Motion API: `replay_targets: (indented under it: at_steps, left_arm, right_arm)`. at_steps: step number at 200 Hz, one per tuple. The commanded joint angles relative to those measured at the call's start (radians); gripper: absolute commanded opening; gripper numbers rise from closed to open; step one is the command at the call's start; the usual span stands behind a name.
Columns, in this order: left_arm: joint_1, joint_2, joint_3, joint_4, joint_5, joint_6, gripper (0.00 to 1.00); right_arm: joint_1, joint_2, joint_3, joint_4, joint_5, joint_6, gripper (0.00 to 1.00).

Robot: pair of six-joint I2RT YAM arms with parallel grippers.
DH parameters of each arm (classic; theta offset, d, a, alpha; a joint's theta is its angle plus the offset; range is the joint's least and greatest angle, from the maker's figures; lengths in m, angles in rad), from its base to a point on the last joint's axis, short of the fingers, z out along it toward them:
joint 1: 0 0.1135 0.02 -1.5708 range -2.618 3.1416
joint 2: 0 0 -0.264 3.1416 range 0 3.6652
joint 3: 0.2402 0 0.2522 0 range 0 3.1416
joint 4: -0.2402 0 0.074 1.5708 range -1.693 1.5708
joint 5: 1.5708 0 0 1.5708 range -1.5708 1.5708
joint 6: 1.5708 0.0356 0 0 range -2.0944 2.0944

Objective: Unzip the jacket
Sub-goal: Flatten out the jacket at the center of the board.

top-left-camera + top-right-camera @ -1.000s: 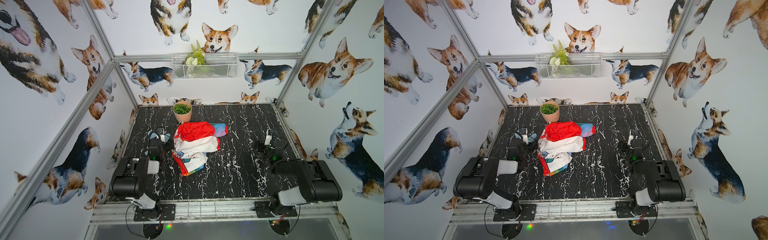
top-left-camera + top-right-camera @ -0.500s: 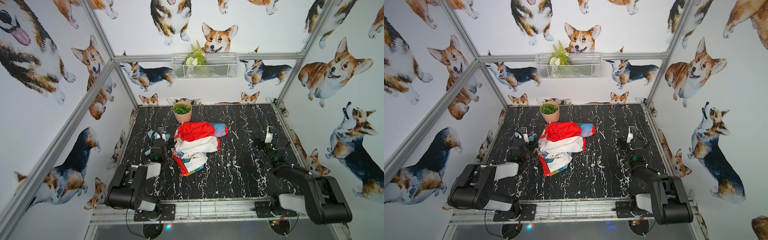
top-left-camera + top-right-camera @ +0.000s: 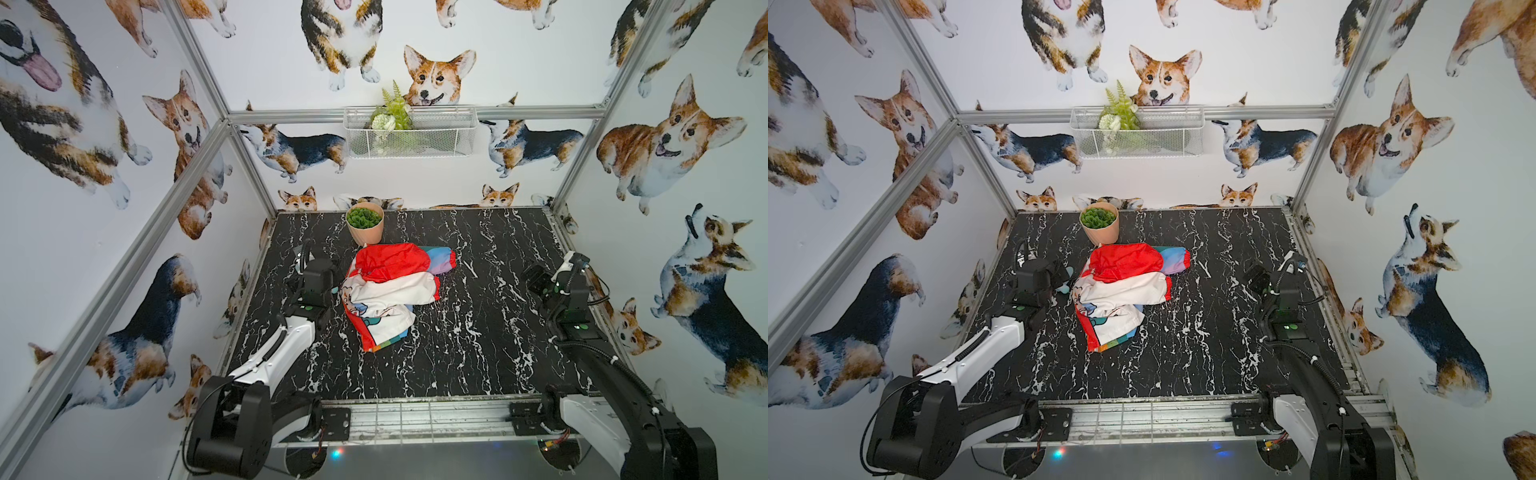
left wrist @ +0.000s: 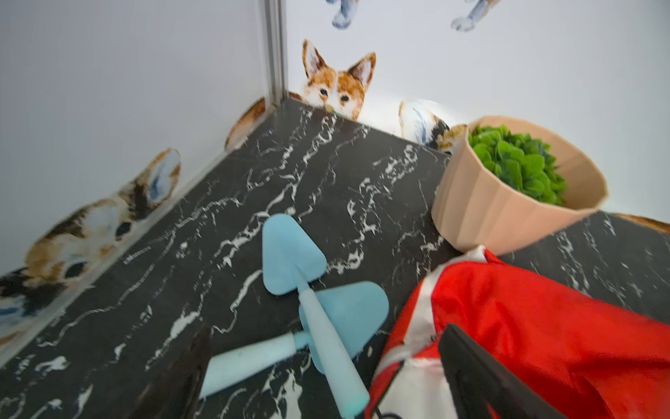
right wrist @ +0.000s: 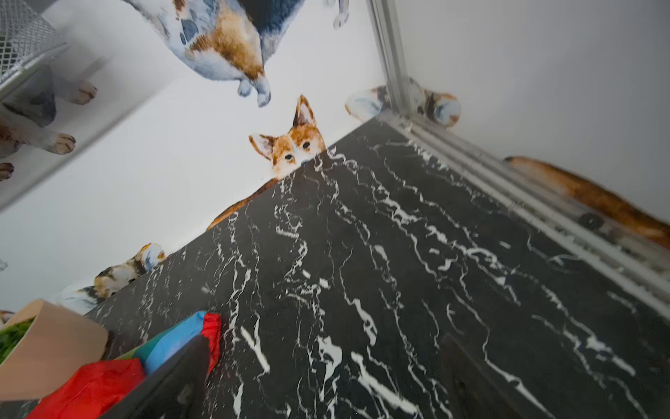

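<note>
Both arms reach out well above the table (image 3: 478, 332). The left gripper (image 4: 326, 332) sits just beside the crumpled jacket (image 3: 386, 291) mid-table, and the right gripper (image 5: 326, 341) is well off toward the right edge. Both jaws gape wide, gripping nothing. Compared to a second ago, the elbows have risen and unfolded. The jacket hasn't budged.

Corgi-print walls (image 3: 519, 62), aluminium frame (image 3: 291, 117), black marbled tabletop (image 3: 478, 332), wire basket (image 3: 436, 137) on back wall

Left pincer (image 4: 326, 332) and right pincer (image 5: 326, 342) both raised, jaws spread wide.
</note>
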Motion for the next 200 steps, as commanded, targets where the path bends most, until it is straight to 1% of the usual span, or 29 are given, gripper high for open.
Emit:
replay_targets:
  at_steps: [1, 11, 16, 51, 72, 91, 114, 132, 141, 160, 172, 200]
  left_arm:
    - [-0.061, -0.012, 0.021, -0.129, 0.075, -0.069, 1.00]
    - [-0.110, -0.022, 0.022, -0.147, 0.065, -0.051, 1.00]
    - [-0.130, -0.024, 0.025, -0.158, 0.068, -0.051, 1.00]
    - [-0.293, -0.010, 0.066, -0.256, 0.100, -0.052, 1.00]
    - [-0.346, 0.004, 0.076, -0.263, 0.211, -0.041, 1.00]
    - [-0.382, 0.005, 0.071, -0.266, 0.258, -0.038, 1.00]
    - [-0.384, -0.007, 0.056, -0.272, 0.288, -0.056, 1.00]
    - [-0.380, -0.027, 0.038, -0.281, 0.266, -0.079, 1.00]
    - [-0.371, -0.036, 0.031, -0.286, 0.266, -0.089, 1.00]
    - [-0.332, -0.055, 0.006, -0.281, 0.293, -0.109, 1.00]
    - [-0.292, -0.065, -0.009, -0.274, 0.328, -0.123, 1.00]
    - [-0.213, -0.092, -0.042, -0.244, 0.409, -0.156, 1.00]
  right_arm:
    - [-0.004, 0.005, 0.003, -0.038, -0.175, 0.116, 0.99]
    - [0.005, 0.032, 0.023, -0.055, -0.226, 0.101, 1.00]
    - [0.007, 0.040, 0.028, -0.059, -0.231, 0.098, 1.00]
    - [0.163, 0.239, 0.198, -0.218, -0.289, -0.018, 1.00]
    - [0.251, 0.360, 0.274, -0.278, -0.305, -0.049, 1.00]
    - [0.330, 0.445, 0.316, -0.275, -0.333, -0.059, 0.99]
    - [0.408, 0.536, 0.377, -0.274, -0.371, -0.062, 0.95]
    - [0.460, 0.602, 0.425, -0.271, -0.375, -0.046, 0.90]
    - [0.468, 0.626, 0.440, -0.273, -0.369, -0.031, 0.88]
    - [0.469, 0.708, 0.489, -0.266, -0.363, 0.023, 0.82]
    - [0.469, 0.758, 0.535, -0.284, -0.360, 0.028, 0.79]
    - [0.471, 0.876, 0.673, -0.321, -0.433, -0.005, 0.78]
